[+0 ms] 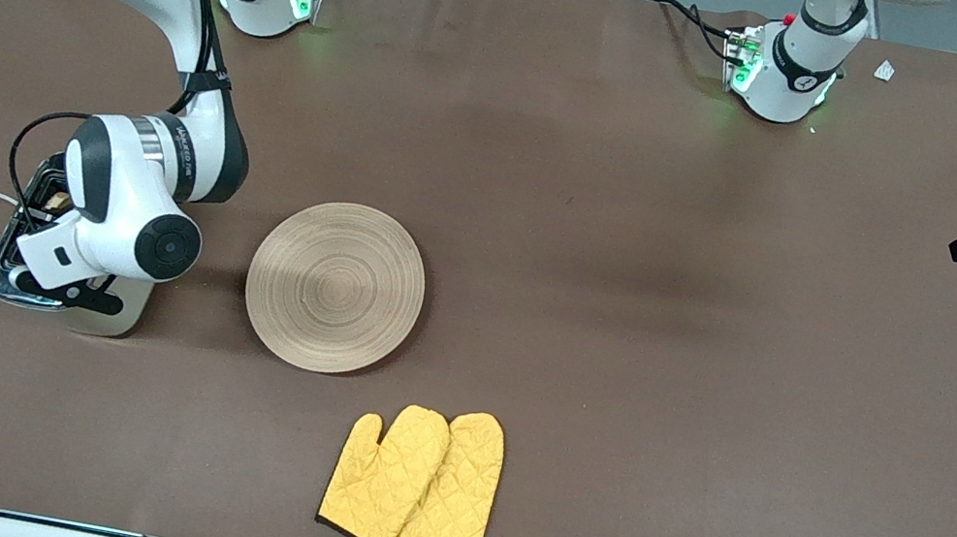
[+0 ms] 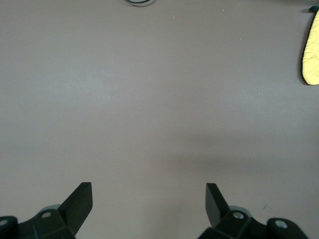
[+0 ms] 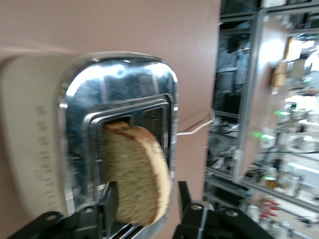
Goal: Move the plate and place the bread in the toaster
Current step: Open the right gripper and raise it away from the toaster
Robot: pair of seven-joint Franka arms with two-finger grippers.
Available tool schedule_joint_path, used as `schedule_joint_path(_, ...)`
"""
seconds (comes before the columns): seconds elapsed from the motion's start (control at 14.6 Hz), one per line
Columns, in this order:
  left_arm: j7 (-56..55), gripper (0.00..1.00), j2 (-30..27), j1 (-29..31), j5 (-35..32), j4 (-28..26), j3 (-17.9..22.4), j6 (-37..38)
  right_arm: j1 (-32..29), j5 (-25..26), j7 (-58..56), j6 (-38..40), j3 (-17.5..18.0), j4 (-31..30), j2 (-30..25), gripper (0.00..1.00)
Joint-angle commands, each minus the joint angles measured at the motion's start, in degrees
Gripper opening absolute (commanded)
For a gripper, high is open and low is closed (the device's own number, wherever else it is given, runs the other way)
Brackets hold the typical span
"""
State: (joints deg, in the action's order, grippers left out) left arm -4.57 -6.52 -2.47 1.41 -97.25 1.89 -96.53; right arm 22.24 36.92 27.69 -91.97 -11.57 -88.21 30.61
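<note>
Even overhead light was cast on the table (image 1: 616,381), with soft shadows. Glare was seen on the toaster (image 3: 119,94); the bread (image 3: 134,179) was blurred

You have one plate (image 1: 335,287), one toaster (image 3: 75,144) beside the plate, one bread (image 3: 134,179) slice at the toaster, two yellow oven mitts (image 1: 413,481) near the plate, and two grippers.

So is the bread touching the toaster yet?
Touching. The right wrist view shows the bread, let go by the right hand, with its top end inside the toaster slot.
</note>
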Motion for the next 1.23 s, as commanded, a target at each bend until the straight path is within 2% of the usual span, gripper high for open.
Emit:
schedule_joint_path(0.0,0.62,1.00,0.02,-0.08,-0.88,0.31,0.13,0.56,-0.09,-8.33,-0.44,3.89,0.41,9.08,-0.46,1.00)
schedule_joint_path(0.14,0.71,1.00,0.02,-0.08,-0.88,0.31,0.13,0.56,-0.26,-10.72,-0.88,8.73,0.59,12.88,-2.82,1.00)
schedule_joint_path(0.41,0.62,1.00,0.02,0.19,-0.79,0.05,0.05,0.56,-7.36,-24.59,-5.42,11.54,0.24,11.84,-15.73,1.00)
schedule_joint_path(0.68,0.79,1.00,0.10,0.71,-0.88,0.13,0.05,0.56,-17.29,-38.03,-17.90,10.68,0.24,9.30,-23.92,1.00)
schedule_joint_path(0.96,1.32,1.00,0.45,0.89,-0.79,0.31,0.05,0.56,-18.55,-40.09,-24.95,3.13,0.24,-0.98,-30.78,1.00)
schedule_joint_path(1.16,2.20,1.00,0.63,0.80,-0.79,0.31,0.05,0.56,-18.28,-40.00,-25.31,2.24,0.32,-1.52,-30.52,1.00)
